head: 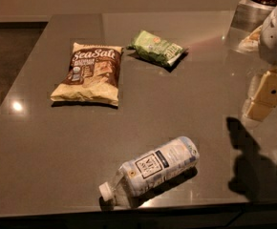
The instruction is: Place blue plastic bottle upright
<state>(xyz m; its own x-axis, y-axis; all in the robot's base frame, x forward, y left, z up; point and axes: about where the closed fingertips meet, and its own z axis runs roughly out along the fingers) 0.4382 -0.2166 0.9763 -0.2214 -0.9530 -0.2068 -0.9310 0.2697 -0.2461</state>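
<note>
The blue plastic bottle (pixel 153 170) lies on its side near the front edge of the dark grey table (pixel 186 99). It is clear, with a pale blue-white label bearing a dark square logo. Its white cap (pixel 106 190) points to the front left. My gripper (pixel 265 99) hangs at the right edge of the view, above the table. It is up and to the right of the bottle, well apart from it, and holds nothing that I can see. Its shadow falls on the table at the front right.
A brown and cream Sea Salt chip bag (pixel 88 73) lies flat at the left middle. A green snack packet (pixel 156 47) lies behind it toward the centre. A metal container (pixel 253 8) with dark contents stands at the back right corner.
</note>
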